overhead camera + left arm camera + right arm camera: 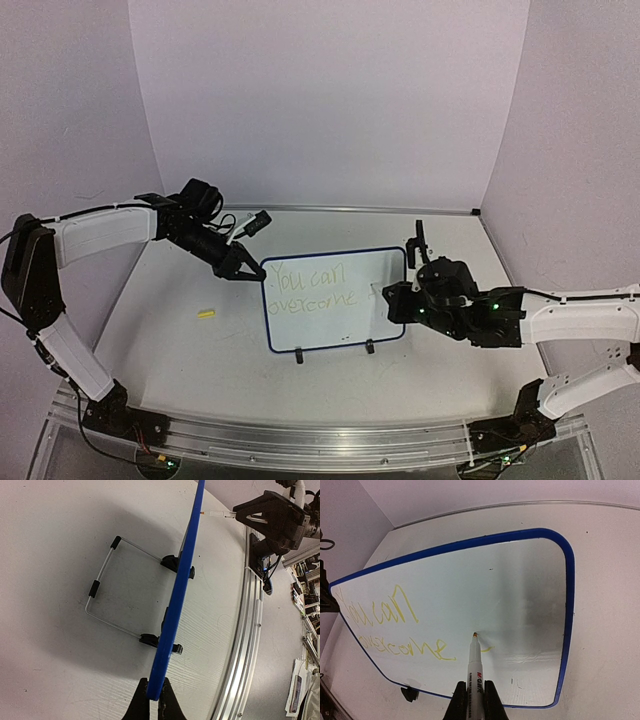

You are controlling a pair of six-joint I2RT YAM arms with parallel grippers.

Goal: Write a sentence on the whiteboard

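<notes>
Whiteboard: the whiteboard [380, 262] stands near the middle of the table [180, 350], between the two arms, with its written face towards the near edge and leaning back a little.
Frame: thin dark blue, with rounded corners.
Support: two black feet [369, 347] clip the board's near lower edge; in the left wrist view a wire stand [102, 570] rests on the table behind the board.
Sentence: the sentence [312, 288] sits on the left half of the board in thin yellow-green handwriting. The top line reads "You can" and the lower line "overcome".
New mark: a short stroke [487, 649] of the same colour lies just right of "overcome"; what letter it is cannot be told.
Left gripper: the left gripper [243, 272] is at the board's far left corner, its two fingers closed on the blue frame, one on each side of the edge.
Right gripper: the right gripper [392, 296] is at the right part of the board, clamped on a marker [474, 670] with a white barrel.
Marker tip: it points at the board face just right of "overcome" and left of the short stroke. It looks to be on the surface, though contact cannot be confirmed.
Loose item: a small yellow piece [206, 313] lies on the table left of the board, apart from it.
</notes>
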